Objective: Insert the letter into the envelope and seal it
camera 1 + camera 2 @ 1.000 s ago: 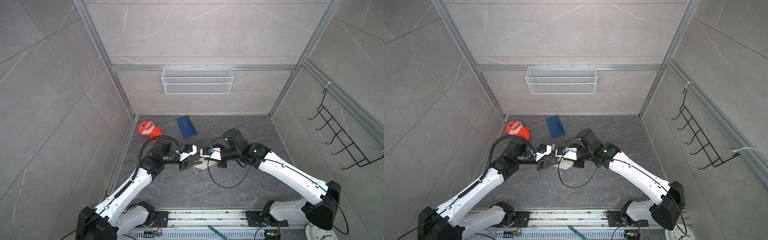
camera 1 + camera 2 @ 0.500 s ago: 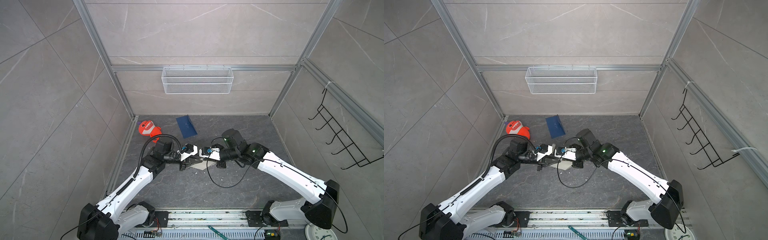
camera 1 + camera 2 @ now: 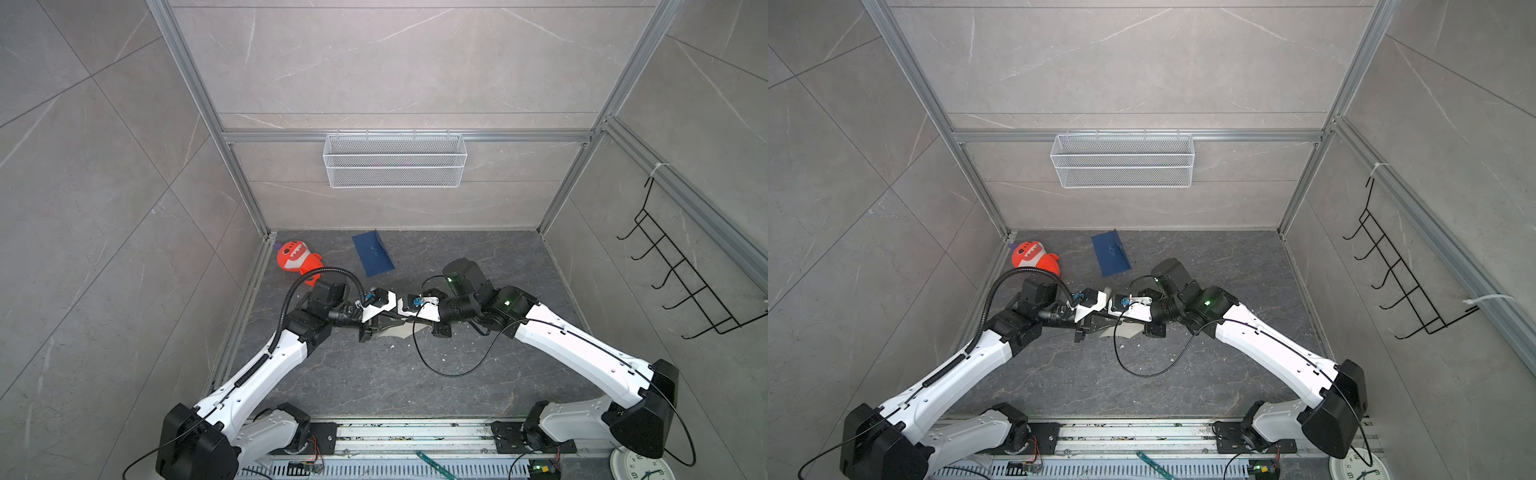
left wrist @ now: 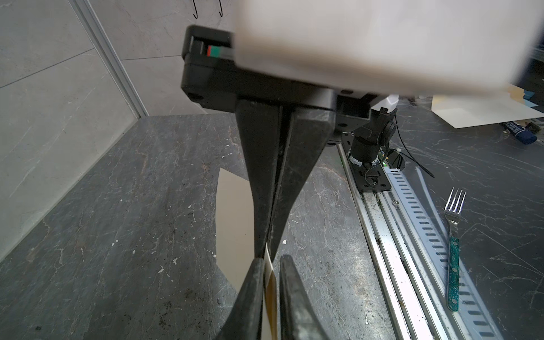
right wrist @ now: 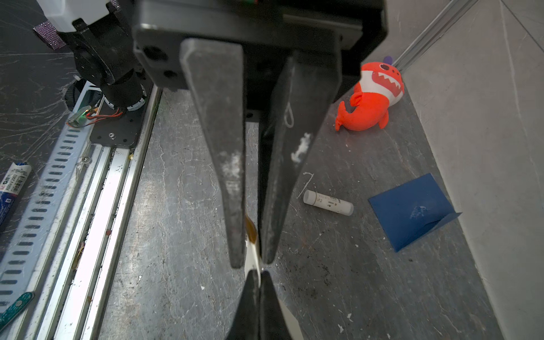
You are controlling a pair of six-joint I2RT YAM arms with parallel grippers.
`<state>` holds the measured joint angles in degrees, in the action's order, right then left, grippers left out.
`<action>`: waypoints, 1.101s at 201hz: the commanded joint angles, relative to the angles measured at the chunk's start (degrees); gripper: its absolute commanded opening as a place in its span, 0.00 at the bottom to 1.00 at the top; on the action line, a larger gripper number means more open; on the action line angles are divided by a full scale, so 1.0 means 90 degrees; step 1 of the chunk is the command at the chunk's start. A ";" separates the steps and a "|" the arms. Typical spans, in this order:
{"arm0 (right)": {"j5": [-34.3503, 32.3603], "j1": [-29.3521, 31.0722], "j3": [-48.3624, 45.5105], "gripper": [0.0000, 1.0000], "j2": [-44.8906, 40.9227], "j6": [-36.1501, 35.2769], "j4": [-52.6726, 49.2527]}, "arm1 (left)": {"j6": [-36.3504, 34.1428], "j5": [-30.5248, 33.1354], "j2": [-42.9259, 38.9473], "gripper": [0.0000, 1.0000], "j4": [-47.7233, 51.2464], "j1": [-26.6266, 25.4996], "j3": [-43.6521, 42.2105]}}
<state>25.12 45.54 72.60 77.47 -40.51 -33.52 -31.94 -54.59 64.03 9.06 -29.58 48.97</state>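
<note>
Left wrist view, close range: we look along the left pincer point(image 4: 270, 263), whose two dark fingers stand close on either side of the thin edge of the letter point(image 4: 232, 212). Paper fills the slim gap between them, and we cannot tell whether they press it. Tip to tip with it, the right pincer point(image 4: 269, 248) has its fingers drawn tight together on the same edge, the tan sheet showing behind it. The right wrist view agrees: right fingers flush on the paper, left fingers a sliver apart round it. In both top views the two arms meet over the middle of the table point(image 3: 374, 386), with the letter a pale patch under the pincers; whether any of it rests on the table we cannot tell. The envelope point(image 3: 373, 258), dark navy, lies on the table near the back wall, well apart from the letter. The right wrist view shows its flap lifted at one end and a small pale mark on its face. A white glue stick point(image 5: 328, 202) lies on its side between the pincers and the envelope, touching neither. An orange shark plush point(image 3: 297, 261) sits in the back left corner, near the envelope. A green-handled fork point(image 4: 454, 241) lies on the far side of the rail from the table.
</note>
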 commanded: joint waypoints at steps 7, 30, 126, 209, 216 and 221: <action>0.0136 0.0056 0.0175 0.00 0.0004 0.0087 0.0063 | -0.0157 -0.0061 0.0023 0.11 0.0075 0.0006 0.0278; 0.0148 0.0059 0.0154 0.00 -0.0004 0.0082 0.0062 | -0.0169 -0.0010 0.0025 0.03 0.0093 0.0006 0.0299; -0.0014 0.0066 -0.0081 0.02 -0.0015 0.0160 -0.0016 | -0.0375 0.0111 -0.0195 0.00 0.0094 0.0006 0.0199; -0.0131 -0.0180 -0.0505 0.13 -0.0271 0.0329 0.0024 | -0.0458 0.0099 -0.0259 0.00 0.0104 0.0014 0.0169; -0.0117 -0.0211 -0.0524 0.12 -0.0285 0.0341 0.0006 | -0.0464 0.0099 -0.0269 0.00 0.0107 0.0012 0.0155; -0.0107 -0.0226 -0.0543 0.11 -0.0299 0.0346 -0.0001 | -0.0480 0.0099 -0.0271 0.00 0.0107 0.0009 0.0155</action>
<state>24.14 44.31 68.82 76.82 -38.72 -32.88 -34.79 -52.62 62.94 10.72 -29.58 49.47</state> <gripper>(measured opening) 0.125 0.044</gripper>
